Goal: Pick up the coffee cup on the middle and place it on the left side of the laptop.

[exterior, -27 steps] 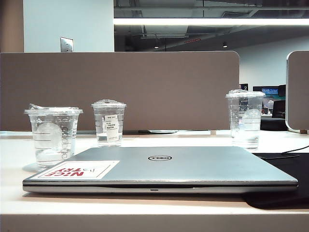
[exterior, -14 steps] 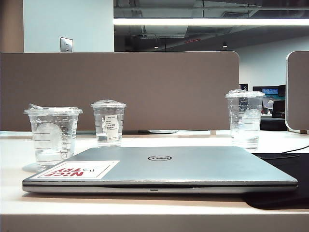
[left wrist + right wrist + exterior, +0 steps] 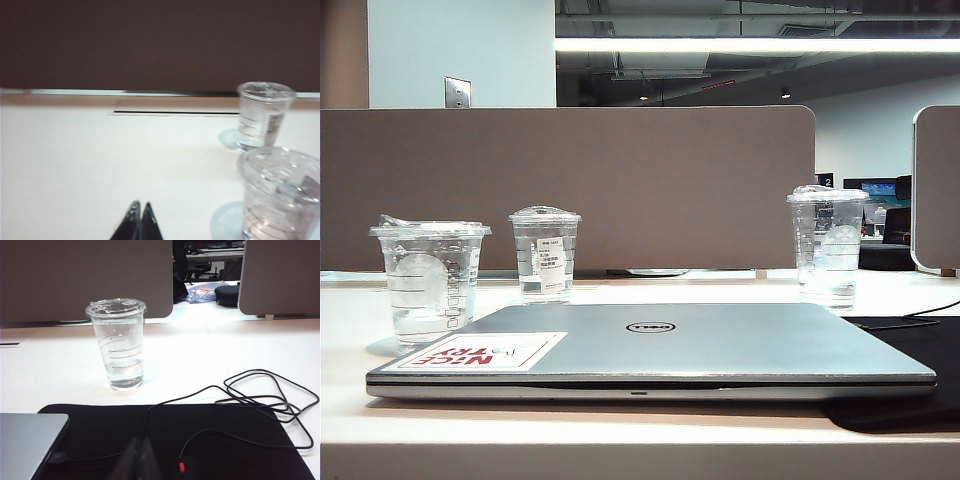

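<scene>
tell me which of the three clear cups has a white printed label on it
The narrower clear cup behind the laptop's left part. The short, wide coffee cup shows only a faint round logo; the tall domed-lid cup stands far right.

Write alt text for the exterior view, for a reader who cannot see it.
A closed silver laptop lies on a white table. The wide coffee cup stands at its left; a labelled cup and a tall cup stand behind. No gripper shows.
</scene>
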You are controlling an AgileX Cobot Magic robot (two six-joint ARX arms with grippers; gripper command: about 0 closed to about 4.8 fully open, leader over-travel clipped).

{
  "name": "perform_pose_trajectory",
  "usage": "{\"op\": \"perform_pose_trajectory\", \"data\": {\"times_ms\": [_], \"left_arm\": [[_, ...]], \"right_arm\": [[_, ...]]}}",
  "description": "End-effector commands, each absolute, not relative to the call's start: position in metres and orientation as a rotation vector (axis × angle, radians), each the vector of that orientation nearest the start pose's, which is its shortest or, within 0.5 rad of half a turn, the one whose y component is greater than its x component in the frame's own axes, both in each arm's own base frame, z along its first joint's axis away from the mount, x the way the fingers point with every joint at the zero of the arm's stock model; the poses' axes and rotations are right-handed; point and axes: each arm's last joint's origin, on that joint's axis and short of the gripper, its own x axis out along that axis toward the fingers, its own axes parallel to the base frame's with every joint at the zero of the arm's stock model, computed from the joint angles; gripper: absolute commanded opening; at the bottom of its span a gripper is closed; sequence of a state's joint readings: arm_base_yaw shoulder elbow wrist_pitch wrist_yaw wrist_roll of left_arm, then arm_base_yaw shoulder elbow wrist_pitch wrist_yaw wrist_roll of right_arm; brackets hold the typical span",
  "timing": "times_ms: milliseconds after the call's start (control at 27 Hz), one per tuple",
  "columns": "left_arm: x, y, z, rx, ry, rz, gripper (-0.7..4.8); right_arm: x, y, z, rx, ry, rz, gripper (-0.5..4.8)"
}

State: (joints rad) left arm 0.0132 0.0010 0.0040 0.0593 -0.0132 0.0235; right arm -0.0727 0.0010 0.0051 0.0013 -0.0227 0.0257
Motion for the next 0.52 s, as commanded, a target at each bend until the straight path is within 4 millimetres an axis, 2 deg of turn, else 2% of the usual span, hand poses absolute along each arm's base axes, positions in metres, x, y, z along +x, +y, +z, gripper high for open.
{"op": "perform_pose_trajectory", "data": {"times_ms": [37, 518], "left_arm": [[0.0971, 0.0013, 0.1724, 0.046, -0.073, 0.012, -0.04], [0.0971, 0.0015, 0.1725, 0.046, -0.073, 0.020, -0.04]], "right_arm": [[0.0973, -0.0065, 0.1658, 0.025, -0.021, -0.052, -0.05], [0.0973, -0.0065, 0.1658, 0.025, -0.021, -0.052, -0.05]]}}
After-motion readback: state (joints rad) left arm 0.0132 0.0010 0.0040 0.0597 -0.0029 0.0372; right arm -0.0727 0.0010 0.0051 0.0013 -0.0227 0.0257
